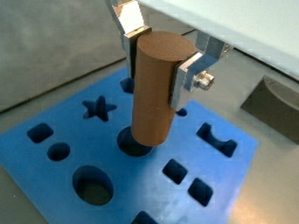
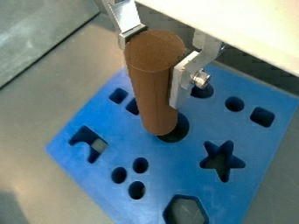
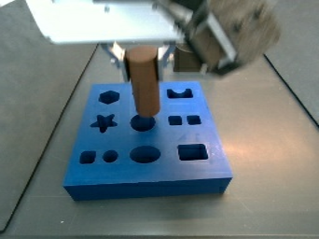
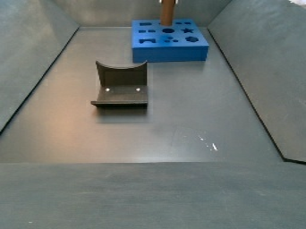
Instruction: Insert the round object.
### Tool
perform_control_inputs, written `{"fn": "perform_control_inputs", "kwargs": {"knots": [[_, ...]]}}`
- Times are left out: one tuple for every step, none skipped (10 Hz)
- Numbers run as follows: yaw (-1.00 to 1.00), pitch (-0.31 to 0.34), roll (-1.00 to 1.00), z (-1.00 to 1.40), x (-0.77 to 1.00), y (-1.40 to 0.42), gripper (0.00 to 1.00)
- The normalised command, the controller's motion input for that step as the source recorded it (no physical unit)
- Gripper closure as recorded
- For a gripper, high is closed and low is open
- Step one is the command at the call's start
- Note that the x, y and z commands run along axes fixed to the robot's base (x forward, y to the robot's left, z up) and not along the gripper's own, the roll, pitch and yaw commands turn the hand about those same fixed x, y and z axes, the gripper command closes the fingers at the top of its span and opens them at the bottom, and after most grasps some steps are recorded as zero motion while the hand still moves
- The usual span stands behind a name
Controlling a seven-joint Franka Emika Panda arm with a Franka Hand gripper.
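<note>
Item: my gripper [image 1: 158, 54] — closed on the round object [image 1: 158, 87], plates clamped on its upper part, above the middle of the blue board [image 1: 47, 162].

Item: the round object — upright, its lower end still above the large round hole [image 2: 170, 133] near the board's centre; both wrist views show the foot clear of that hole and a little off to one side.

Step in hand, as I judge it: lining up for seating. To do it well I keep the peg plumb, bring it over the hole, then press straight down without twisting, and ease the clamp only once the peg stands by itself. A tilt would likely jam the foot on the rim.

Views compared: a wrist view shows the star cut-out [image 2: 219, 159] and the foot of the peg; a side view shows the oval hole [image 3: 145, 154] left free — but my fingers blur there. Only a side view shows the whole fixture [image 4: 120, 86], well apart from the board on the floor.
</note>
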Motion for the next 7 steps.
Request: {"fn": "perform_control_inputs", "kwargs": {"knots": [[0.03,-0.171,-0.07,-0.19,-0.18,0.0,1.0],[0.02,-0.121,-0.11,-0.14,-0.11,0.0,1.0],[0.02,-0.106,-0.1,-0.14,-0.09,0.0,1.0],[0.03,-0.146,-0.09,-0.24,-0.11,-0.04,1.0],[0.0,-0.093,-0.08,-0.21,-0.01,0.0,1.0],[0.0,-0.034,-0.03,-0.13,0.0,0.0,1.0],[0.0,-0.014,-0.03,-0.13,0.0,0.0,1.0]]}}
